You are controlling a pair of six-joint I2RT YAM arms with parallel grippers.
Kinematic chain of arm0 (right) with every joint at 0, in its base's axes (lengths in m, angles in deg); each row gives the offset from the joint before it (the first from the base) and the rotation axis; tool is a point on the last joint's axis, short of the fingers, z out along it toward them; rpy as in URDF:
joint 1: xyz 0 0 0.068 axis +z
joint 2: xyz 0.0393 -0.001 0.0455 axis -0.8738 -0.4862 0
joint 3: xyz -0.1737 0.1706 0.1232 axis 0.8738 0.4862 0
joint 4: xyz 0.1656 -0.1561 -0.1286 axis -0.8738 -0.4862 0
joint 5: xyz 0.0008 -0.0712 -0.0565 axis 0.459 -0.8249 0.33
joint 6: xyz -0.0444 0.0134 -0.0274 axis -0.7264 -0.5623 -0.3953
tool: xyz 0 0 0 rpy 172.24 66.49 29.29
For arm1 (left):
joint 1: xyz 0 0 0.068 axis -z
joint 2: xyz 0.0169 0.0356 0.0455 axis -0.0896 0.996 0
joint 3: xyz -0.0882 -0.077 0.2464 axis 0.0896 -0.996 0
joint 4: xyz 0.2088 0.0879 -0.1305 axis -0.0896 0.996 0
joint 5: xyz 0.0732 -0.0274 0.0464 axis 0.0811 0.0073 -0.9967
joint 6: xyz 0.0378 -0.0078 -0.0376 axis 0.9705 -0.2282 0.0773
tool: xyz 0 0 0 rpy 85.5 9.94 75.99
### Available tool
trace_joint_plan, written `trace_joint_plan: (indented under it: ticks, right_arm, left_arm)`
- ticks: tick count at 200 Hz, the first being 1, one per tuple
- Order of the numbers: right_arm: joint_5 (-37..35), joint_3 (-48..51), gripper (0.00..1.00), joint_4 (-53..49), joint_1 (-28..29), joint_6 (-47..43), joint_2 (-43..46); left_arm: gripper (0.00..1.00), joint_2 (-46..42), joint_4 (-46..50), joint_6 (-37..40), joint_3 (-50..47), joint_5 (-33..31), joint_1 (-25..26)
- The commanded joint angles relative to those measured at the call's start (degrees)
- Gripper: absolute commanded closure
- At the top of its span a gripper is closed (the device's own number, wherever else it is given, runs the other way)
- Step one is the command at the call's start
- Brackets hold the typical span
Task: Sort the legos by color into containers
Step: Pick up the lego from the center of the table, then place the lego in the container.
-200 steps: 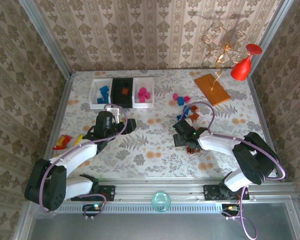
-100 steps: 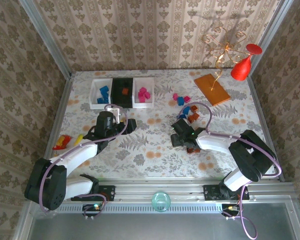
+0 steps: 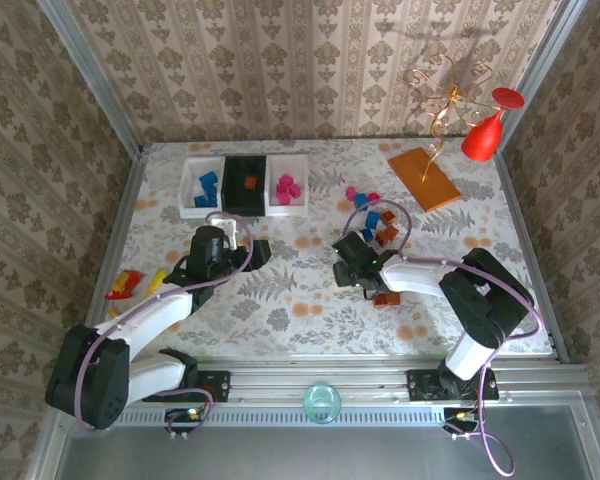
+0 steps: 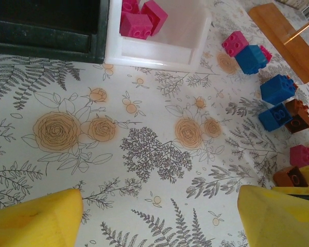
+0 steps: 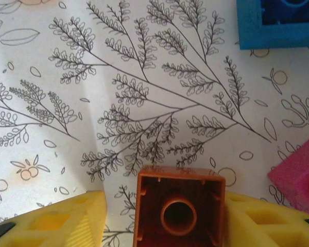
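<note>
Legos (image 3: 372,218): one orange-brown brick (image 5: 179,208) sits between the parted pads (image 5: 268,221) of the right gripper (image 5: 165,221), right pad touching, cloth showing at the left pad. Left gripper (image 4: 159,216) gapes empty over the table (image 4: 144,154). Other bricks (image 4: 278,88) lie loose beyond, right of centre; containers (image 3: 184,192) stand far left, partly filled.
</note>
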Motion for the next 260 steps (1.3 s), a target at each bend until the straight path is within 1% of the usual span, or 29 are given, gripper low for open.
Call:
trace_joint_plan:
  ticks: [1, 21, 36, 53, 67, 81, 99, 111, 139, 166, 183, 200, 216, 243, 251, 260]
  right_arm:
    - [-1.2, -1.9, 0.47, 3.3, 0.2, 0.8, -2.7]
    - [0.1, -2.7, 0.57, 4.1, 0.3, 0.4, -3.1]
    - [2.4, -3.0, 0.65, 6.0, 0.5, -0.2, -2.2]
    - [5.2, -3.2, 0.68, 9.1, 0.9, -0.3, -0.5]
    - [7.6, -4.0, 0.69, 13.0, 1.2, 0.4, 0.1]
    - [10.4, -5.6, 0.69, 17.9, 1.4, 1.6, -0.3]
    - [13.2, -8.1, 0.69, 24.5, 1.7, 3.6, -2.6]
    - [14.3, -11.2, 0.69, 27.3, 1.9, 4.5, -5.1]
    - [15.8, -21.6, 0.69, 28.3, 1.9, 5.5, -13.1]
    - [14.3, -31.8, 0.68, 28.6, 1.6, 6.0, -21.3]
    - [14.8, -39.4, 0.68, 27.7, 1.2, 6.0, -27.1]
    - [16.4, -48.1, 0.68, 24.3, 0.9, 5.6, -32.6]
    - [17.3, -55.7, 0.68, 21.7, 0.6, 5.4, -37.5]
    - [17.9, -68.8, 0.67, 14.5, 0.3, 5.6, -45.2]
    - [18.3, -72.3, 0.66, 12.5, 0.1, 5.9, -47.3]
    - [19.0, -75.9, 0.62, 11.2, -0.1, 6.1, -49.1]
  left_arm:
    - [0.20, -1.6, 1.2, 0.3, -0.7, -1.2, 0.4]
    - [0.20, -2.4, 1.9, 0.6, -0.9, -2.1, 0.2]
    - [0.19, -3.7, 2.5, 0.6, -1.5, -4.0, 0.1]
    - [0.17, -6.7, 2.7, 0.4, -3.0, -6.6, -0.7]
    - [0.14, -9.9, 3.1, 0.2, -4.3, -7.6, -3.0]
    - [0.12, -13.4, 4.0, -0.8, -5.0, -6.2, -6.5]
    - [0.10, -17.9, 3.6, -3.8, -6.2, -2.0, -11.6]
    - [0.09, -20.2, 2.6, -5.7, -6.9, 0.7, -14.0]
    - [0.09, -22.0, 4.0, -6.8, -6.1, 4.6, -17.0]
    - [0.09, -22.1, 5.5, -7.0, -5.4, 6.7, -17.5]
    - [0.09, -21.8, 5.7, -7.0, -5.5, 8.4, -17.4]
    - [0.09, -21.1, 6.2, -6.2, -5.3, 9.0, -17.4]
    - [0.09, -20.7, 8.9, -4.9, -4.3, 8.6, -17.4]
    - [0.08, -22.8, 11.7, -4.0, -4.4, 7.8, -17.3]
    - [0.08, -23.7, 12.3, -3.9, -4.6, 7.5, -17.2]
    - [0.08, -24.4, 13.2, -3.5, -4.7, 7.2, -17.2]
